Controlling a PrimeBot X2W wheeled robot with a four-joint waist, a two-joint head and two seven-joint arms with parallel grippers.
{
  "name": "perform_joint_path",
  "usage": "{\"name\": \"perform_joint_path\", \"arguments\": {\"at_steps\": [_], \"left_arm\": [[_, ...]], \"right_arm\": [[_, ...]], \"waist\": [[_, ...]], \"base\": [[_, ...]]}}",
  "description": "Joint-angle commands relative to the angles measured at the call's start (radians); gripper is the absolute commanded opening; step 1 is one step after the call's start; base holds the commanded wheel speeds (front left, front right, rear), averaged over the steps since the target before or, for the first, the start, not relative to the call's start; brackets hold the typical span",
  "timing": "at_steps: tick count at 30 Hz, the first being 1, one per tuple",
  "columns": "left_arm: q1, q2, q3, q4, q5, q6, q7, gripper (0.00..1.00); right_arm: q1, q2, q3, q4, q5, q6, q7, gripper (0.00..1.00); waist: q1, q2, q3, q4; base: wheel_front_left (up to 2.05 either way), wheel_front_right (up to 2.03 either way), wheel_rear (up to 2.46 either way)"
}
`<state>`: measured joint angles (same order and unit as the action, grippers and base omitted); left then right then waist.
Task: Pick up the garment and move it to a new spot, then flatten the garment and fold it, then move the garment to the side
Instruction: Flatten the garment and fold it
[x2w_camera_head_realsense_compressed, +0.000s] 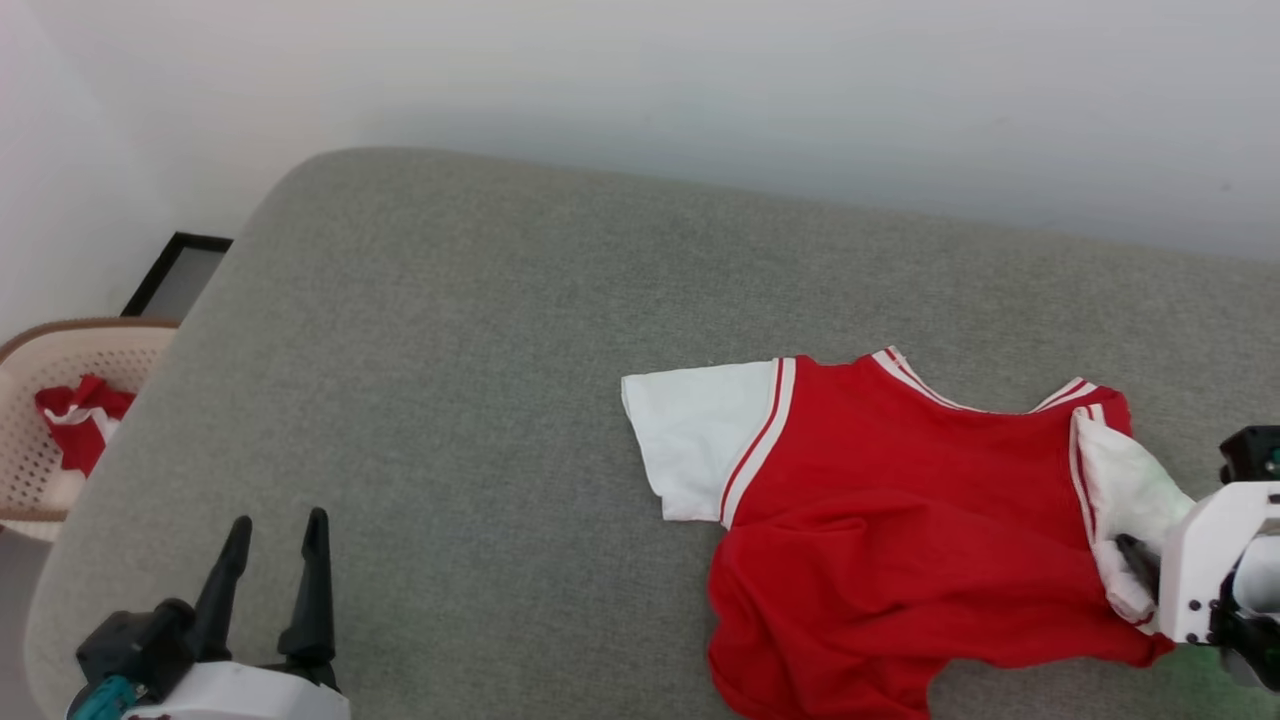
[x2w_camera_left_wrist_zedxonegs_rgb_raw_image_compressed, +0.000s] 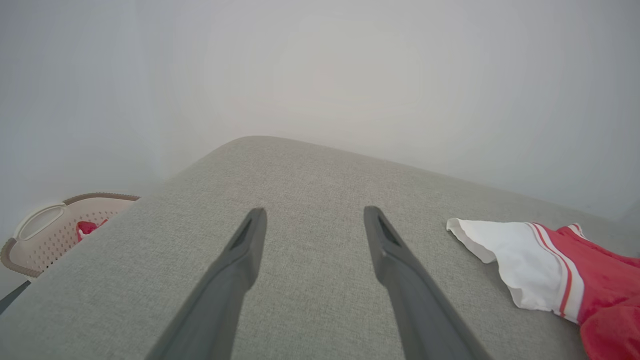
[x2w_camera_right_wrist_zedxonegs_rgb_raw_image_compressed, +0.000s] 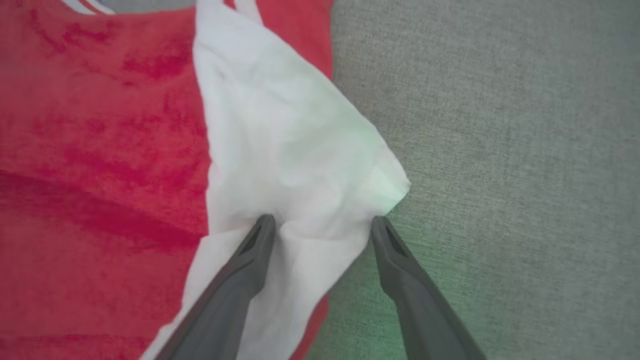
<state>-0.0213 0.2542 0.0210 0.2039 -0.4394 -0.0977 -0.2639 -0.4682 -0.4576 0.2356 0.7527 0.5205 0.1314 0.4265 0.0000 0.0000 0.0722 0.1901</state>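
Observation:
The garment (x2w_camera_head_realsense_compressed: 900, 500) lies on the grey cushioned surface (x2w_camera_head_realsense_compressed: 450, 350), back side up, its red body rumpled at the lower hem. One white sleeve (x2w_camera_head_realsense_compressed: 700, 435) is spread flat to the left. The other white sleeve (x2w_camera_right_wrist_zedxonegs_rgb_raw_image_compressed: 280, 140) is folded in over the red body. My right gripper (x2w_camera_right_wrist_zedxonegs_rgb_raw_image_compressed: 322, 218) stands open over that folded sleeve, with a ridge of its white cloth between the fingertips. Its white wrist housing (x2w_camera_head_realsense_compressed: 1215, 560) is at the right edge of the head view. My left gripper (x2w_camera_head_realsense_compressed: 279, 522) is open and empty at the lower left, well away from the garment (x2w_camera_left_wrist_zedxonegs_rgb_raw_image_compressed: 540, 265).
A beige perforated basket (x2w_camera_head_realsense_compressed: 60, 350) with a small red-and-white cloth bundle (x2w_camera_head_realsense_compressed: 80, 415) stands off the surface's left end. A black-framed panel (x2w_camera_head_realsense_compressed: 175, 275) lies on the floor behind it. A pale wall runs along the far side.

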Motion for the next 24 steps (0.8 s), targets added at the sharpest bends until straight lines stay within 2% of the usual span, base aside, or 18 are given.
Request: {"name": "perform_joint_path", "arguments": {"at_steps": [1,7,13,24], "left_arm": [[-0.006,0.009,-0.001,-0.001,0.004,-0.004,0.005,1.00],[-0.007,0.033,-0.018,-0.028,-0.007,-0.008,0.050,1.00],[-0.025,0.063,-0.041,-0.069,-0.031,-0.018,0.128,1.00],[-0.109,0.116,-0.073,-0.104,-0.086,-0.025,0.289,1.00]], "right_arm": [[-0.013,0.011,0.013,0.012,0.013,-0.001,-0.007,1.00],[-0.009,-0.003,0.031,-0.017,0.063,-0.002,-0.037,1.00],[0.028,-0.018,0.036,-0.098,0.089,-0.001,-0.087,1.00],[0.109,0.013,-0.044,-0.272,0.010,-0.001,-0.263,1.00]], "waist": [[0.0000,0.0000,-0.010,-0.010],[0.0000,0.0000,-0.038,-0.044],[0.0000,0.0000,-0.064,-0.088],[0.0000,0.0000,-0.083,-0.170]], "base": [[0.00,0.00,0.00],[0.00,0.00,0.00],[0.00,0.00,0.00],[0.00,0.00,0.00]]}}
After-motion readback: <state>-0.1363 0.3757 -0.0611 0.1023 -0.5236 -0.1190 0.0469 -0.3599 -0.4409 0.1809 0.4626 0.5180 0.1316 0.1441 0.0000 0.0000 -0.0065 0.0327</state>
